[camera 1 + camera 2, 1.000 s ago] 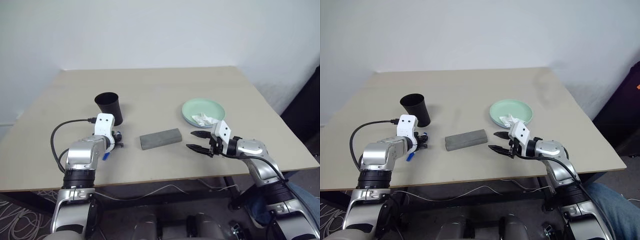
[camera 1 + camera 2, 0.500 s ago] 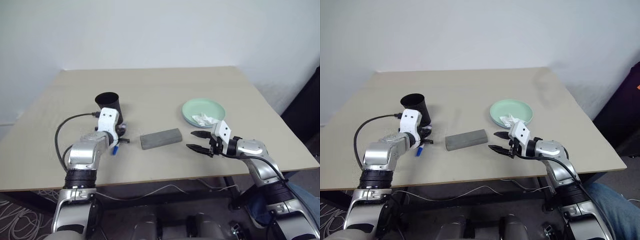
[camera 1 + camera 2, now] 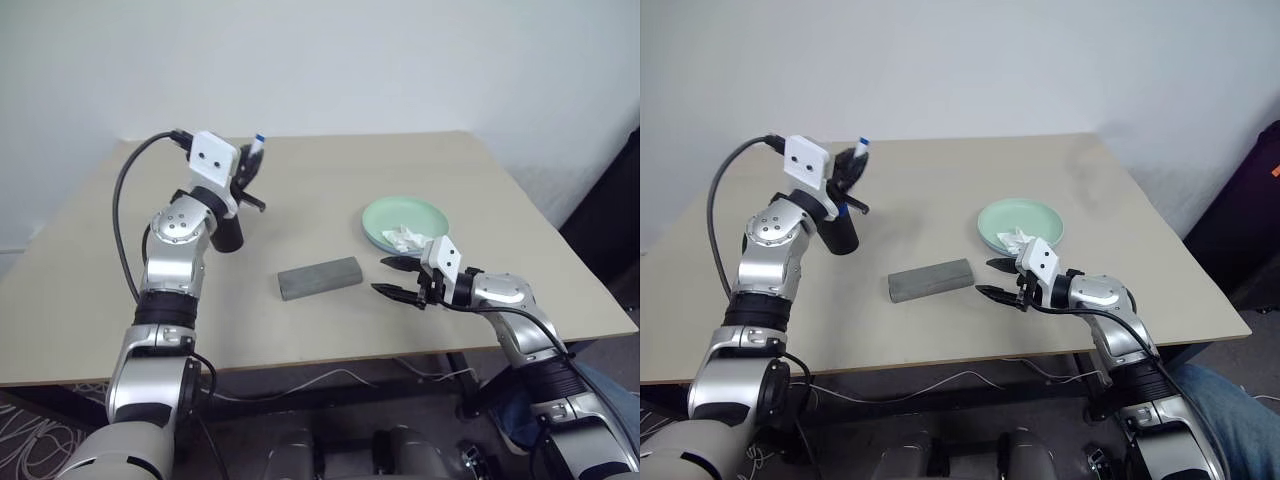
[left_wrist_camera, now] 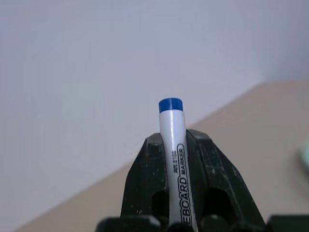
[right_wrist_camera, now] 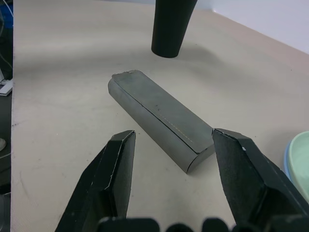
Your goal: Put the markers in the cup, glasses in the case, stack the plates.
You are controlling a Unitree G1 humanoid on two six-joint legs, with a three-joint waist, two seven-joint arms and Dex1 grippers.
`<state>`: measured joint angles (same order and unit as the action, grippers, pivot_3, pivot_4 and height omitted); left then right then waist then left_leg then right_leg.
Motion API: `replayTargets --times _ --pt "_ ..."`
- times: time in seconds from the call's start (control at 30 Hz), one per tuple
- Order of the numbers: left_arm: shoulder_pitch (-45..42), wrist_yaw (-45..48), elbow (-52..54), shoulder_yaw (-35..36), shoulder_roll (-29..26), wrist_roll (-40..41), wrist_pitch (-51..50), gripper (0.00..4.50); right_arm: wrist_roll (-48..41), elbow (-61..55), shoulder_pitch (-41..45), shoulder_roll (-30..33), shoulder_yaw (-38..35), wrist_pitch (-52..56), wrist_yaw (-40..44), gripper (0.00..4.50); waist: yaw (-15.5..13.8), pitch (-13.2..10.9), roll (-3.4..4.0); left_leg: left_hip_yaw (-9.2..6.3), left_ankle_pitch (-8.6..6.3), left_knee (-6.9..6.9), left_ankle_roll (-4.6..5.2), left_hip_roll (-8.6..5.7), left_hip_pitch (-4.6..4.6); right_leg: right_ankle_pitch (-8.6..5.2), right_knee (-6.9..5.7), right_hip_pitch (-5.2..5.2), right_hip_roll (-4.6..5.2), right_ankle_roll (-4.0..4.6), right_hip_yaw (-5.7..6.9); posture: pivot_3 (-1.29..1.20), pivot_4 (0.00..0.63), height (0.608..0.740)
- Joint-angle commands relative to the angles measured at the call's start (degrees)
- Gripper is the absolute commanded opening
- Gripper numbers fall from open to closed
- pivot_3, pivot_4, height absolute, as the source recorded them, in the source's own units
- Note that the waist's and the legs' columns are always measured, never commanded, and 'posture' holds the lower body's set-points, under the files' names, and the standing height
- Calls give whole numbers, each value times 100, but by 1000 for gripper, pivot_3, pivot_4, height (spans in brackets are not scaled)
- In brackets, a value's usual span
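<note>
My left gripper is raised above the black cup and shut on a white marker. The marker's blue end points up and away. My left arm hides part of the cup. The grey case lies closed in the middle of the table. My right gripper hovers open just right of it, with the case's end showing between its fingers. A mint green plate rests on a light blue one whose rim peeks out. The glasses are out of view.
A crumpled white tissue lies on the green plate, close behind my right gripper. A black cable loops from my left wrist. The table's front edge runs just below both arms.
My left arm has lifted the marker from the table beside the cup to above it, and the wrist has swung from pointing down to roughly level. The right arm has not moved.
</note>
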<state>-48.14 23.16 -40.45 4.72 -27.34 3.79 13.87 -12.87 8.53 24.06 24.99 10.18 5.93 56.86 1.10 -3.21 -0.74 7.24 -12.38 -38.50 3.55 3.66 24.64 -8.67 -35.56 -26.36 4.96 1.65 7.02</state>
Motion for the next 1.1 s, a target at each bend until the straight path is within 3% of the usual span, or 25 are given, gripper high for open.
replayTargets --times 0.03,0.2,0.37,1.1 --pt "-648 -646 -1067 167 -172 -325 1128 166 -20 -69 112 11 -114 -111 2 2750 0 0 -2 0 0 -2 0 0 1 0 1 1 0 0 1 0 0 740" --pt "-1161 -1280 -2380 86 -197 -680 1832 166 -22 -45 160 2 -114 -107 6 2750 -8 0 -3 -1 0 -4 1 2 1 0 2 5 4 -1 1 0 0 740" --pt "-1347 -1824 -3018 -14 -122 -971 1970 166 -31 -104 137 7 -131 -71 -30 2750 -4 0 -4 -1 -1 -4 1 1 2 2 1 3 2 -4 2 0 0 740" --pt "-1475 -2392 -3461 -120 171 -1414 1906 166 -81 -552 -188 148 -201 190 -128 2750 -2 0 -5 -3 -1 -5 1 4 2 2 0 4 4 -4 4 0 0 740"
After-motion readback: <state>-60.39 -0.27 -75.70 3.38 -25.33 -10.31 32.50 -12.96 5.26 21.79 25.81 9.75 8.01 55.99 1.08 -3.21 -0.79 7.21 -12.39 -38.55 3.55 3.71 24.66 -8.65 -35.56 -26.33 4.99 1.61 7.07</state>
